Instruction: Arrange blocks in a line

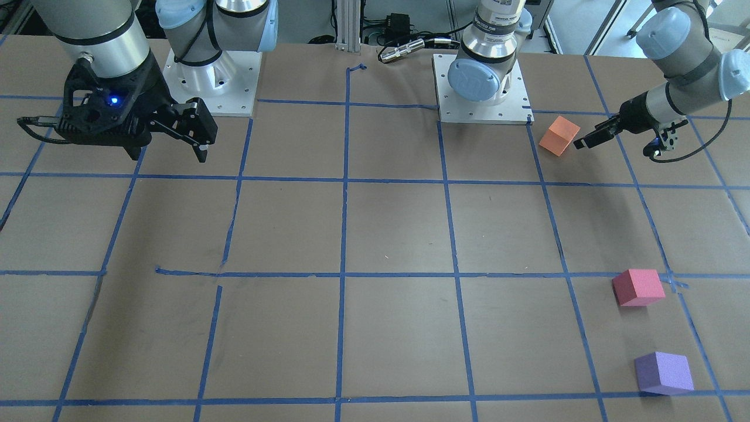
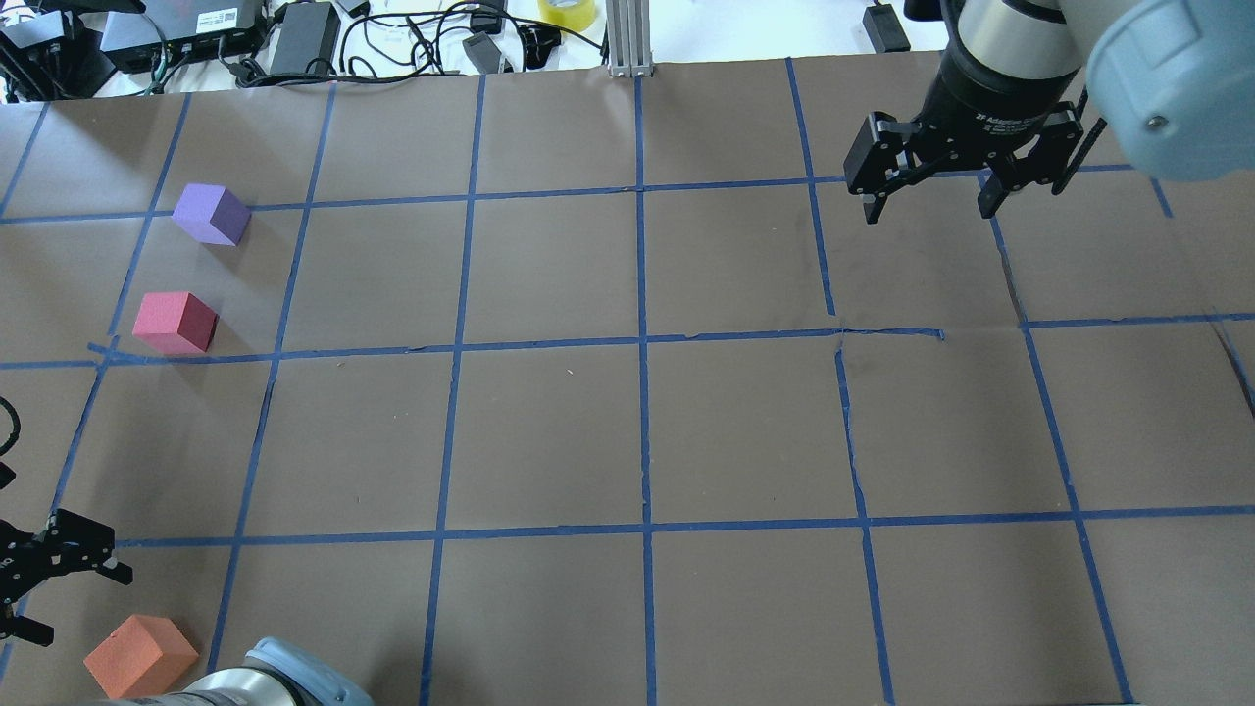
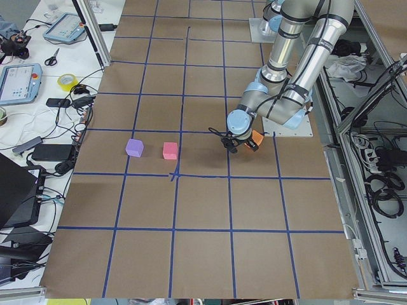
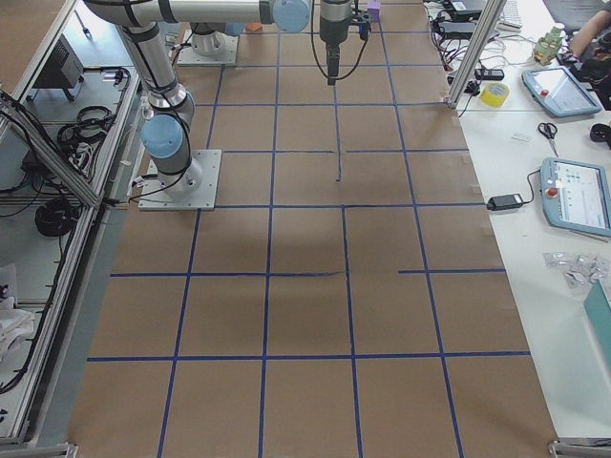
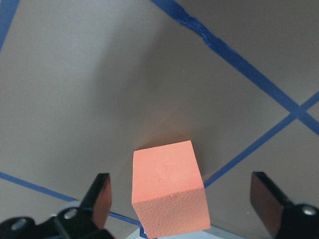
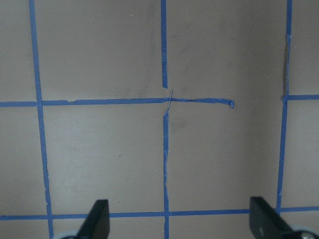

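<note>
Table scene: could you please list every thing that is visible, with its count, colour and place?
orange block: one, orange, by the left arm's base.
pinkish-red block: one, pinkish-red, further out on the robot's left side.
purple block: one, purple, beyond the pinkish-red one, apart from it.
table: one, brown.
tape grid: blue, across the tabletop.
tape roll: one, yellow, on the white bench past the far edge.
scissors: one pair, dark, same bench.
left gripper: black, open, at the orange block, fingers clear of it.
right gripper: black, open, empty, over bare table on the robot's right.
</note>
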Available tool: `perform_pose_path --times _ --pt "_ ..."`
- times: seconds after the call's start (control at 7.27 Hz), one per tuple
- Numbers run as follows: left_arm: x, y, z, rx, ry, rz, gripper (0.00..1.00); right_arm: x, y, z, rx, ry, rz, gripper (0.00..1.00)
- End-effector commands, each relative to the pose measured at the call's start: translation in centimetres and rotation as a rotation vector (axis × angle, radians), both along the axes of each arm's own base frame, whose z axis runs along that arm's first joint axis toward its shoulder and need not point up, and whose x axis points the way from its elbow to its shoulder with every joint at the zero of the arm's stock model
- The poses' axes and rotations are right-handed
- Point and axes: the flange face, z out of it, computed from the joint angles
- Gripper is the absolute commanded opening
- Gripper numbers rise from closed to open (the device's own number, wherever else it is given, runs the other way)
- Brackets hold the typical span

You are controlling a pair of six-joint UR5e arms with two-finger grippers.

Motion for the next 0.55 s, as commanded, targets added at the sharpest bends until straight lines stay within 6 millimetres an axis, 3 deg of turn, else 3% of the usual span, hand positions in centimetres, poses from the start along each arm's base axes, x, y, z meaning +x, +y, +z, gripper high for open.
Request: perform_pose_path --times 0.0,0.14,0.41 --pt "0.4 0.7 -1.0 0.008 0.043 0.022 0.99 -0.1 0.0 0.0 0.0 0.001 0.0 1.0" --pt "1.1 1.3 -1.6 0.011 0.059 0.042 0.99 0.0 0.0 0.0 0.0 0.001 0.002 1.0" --pt "0.3 1.3 -3.2 0.002 0.142 0.072 0.99 0.0 0.0 0.0 0.001 0.001 0.002 1.0"
